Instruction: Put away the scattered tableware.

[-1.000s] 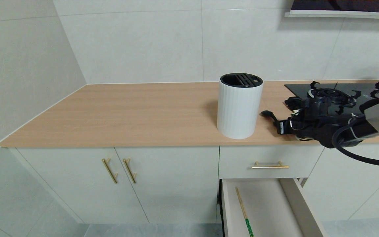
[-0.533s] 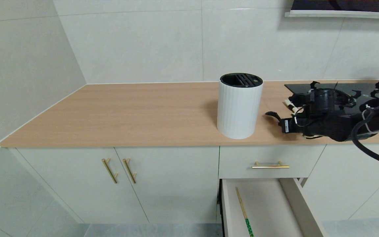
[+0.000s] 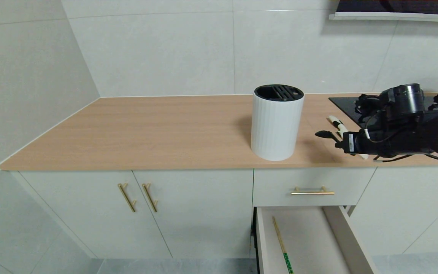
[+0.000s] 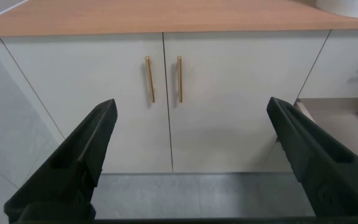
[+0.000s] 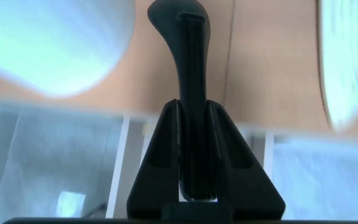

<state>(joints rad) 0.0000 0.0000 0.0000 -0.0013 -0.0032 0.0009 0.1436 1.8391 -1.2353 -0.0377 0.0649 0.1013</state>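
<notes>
A: Fingers (image 5: 224,146) of the right gripper (image 5: 193,112) are clenched on a black handle (image 5: 182,37), held over the counter (image 3: 165,129) near the white holder (image 3: 277,125).
B: It is judged light, stiff and smooth; a mid-handle hold is advised.

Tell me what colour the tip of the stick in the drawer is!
The chopstick has a green tip; the rest is light wood. Head view shows it best.

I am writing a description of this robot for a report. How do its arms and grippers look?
The right arm is black and bulky, with a black cylinder on top, thin black cables and a small white label near the right gripper. The left gripper has two black, wedge-shaped fingers.
</notes>
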